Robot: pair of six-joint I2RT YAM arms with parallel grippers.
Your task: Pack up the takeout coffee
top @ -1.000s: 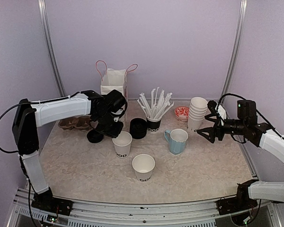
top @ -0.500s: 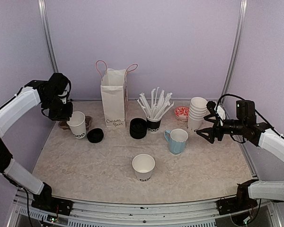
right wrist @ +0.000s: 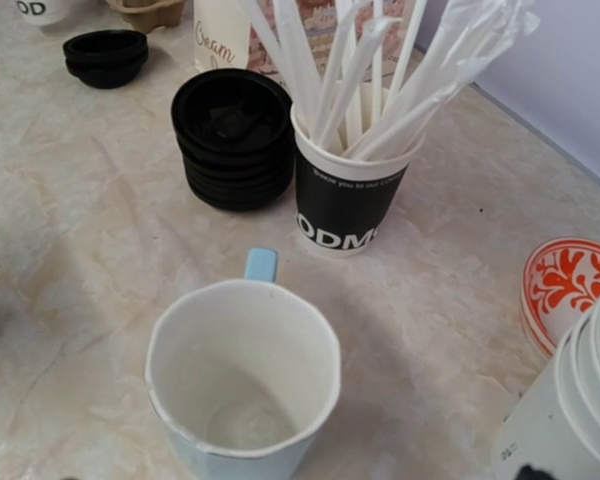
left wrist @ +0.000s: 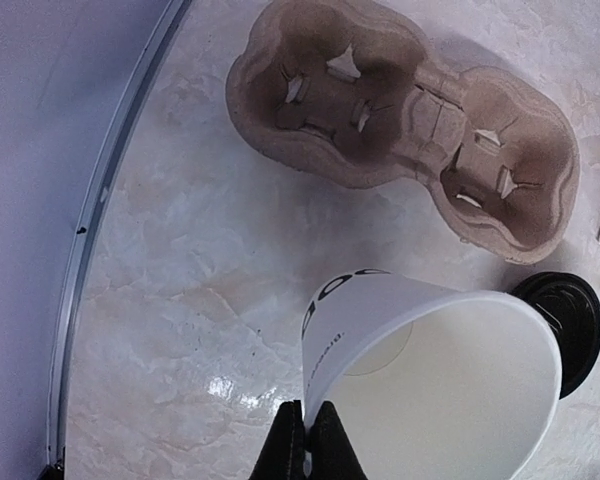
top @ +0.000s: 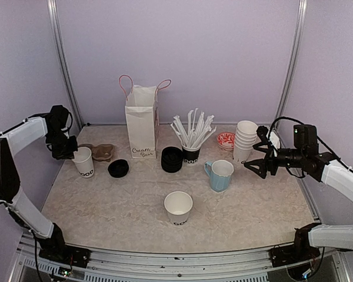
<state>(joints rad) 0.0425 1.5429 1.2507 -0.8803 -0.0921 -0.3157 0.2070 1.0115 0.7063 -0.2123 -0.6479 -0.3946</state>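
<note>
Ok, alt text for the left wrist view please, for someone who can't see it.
The left gripper pinches the rim of a lidless white paper cup. Beyond it an empty two-slot cardboard carrier lies on the marbled table, with a black lid beside the cup.

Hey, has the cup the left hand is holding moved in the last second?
Yes. The cup, pinched by the left hand, went left: from in front of the paper bag to beside the cardboard carrier.

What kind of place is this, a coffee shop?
Probably a pretend coffee counter in a robot lab: a cup of straws, stacked black lids and a cardboard cup carrier sit between two robot arms.
</note>
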